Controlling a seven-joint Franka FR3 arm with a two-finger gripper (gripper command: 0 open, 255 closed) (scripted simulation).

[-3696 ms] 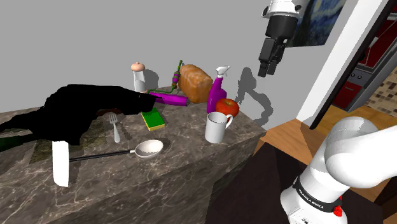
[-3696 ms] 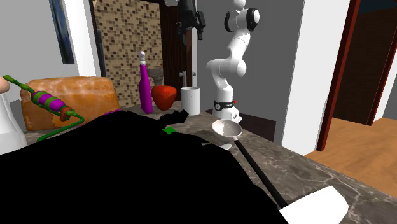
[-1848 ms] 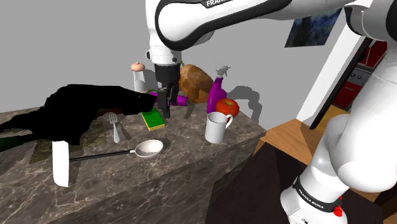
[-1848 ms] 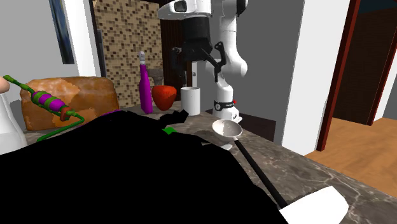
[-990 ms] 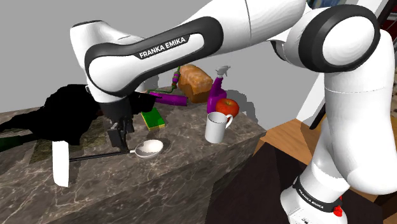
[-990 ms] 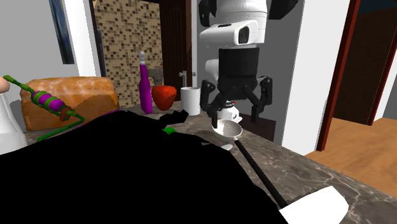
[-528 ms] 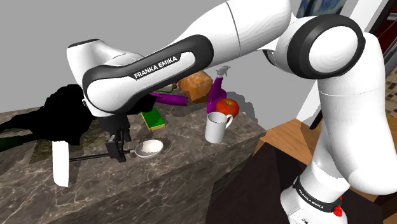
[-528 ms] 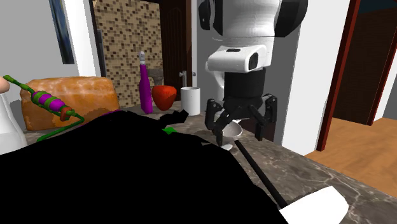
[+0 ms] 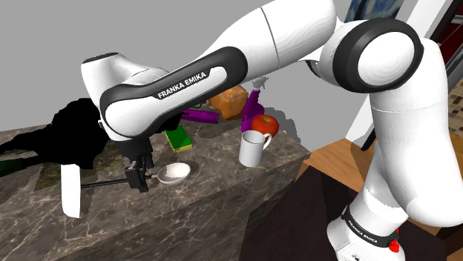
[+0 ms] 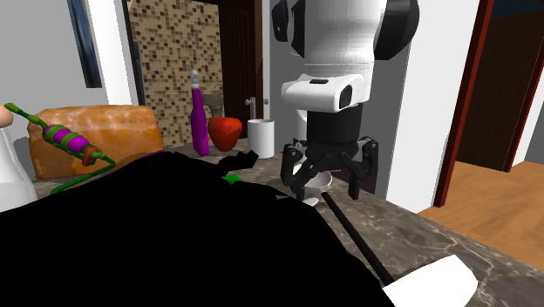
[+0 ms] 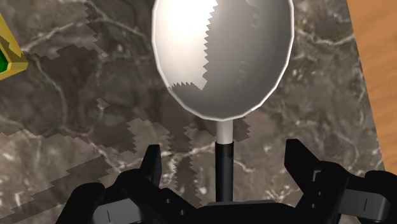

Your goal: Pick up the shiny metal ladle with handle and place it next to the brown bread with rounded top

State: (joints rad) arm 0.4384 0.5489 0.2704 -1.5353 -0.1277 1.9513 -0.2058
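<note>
Glossy metal ladle [image 11: 222,57], veined marble counter [image 11: 76,159]

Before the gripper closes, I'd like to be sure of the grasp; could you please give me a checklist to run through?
1. Gripper open: ok.
2. Ladle handle centred between the fingers, neither touching it: ok.
3. Ladle lying on the counter, bowl up: ok.
4. Fingertips low enough to clasp the handle: cannot tell.
5. Free spot beside the bread: cannot tell, the arm hides part of it.
</note>
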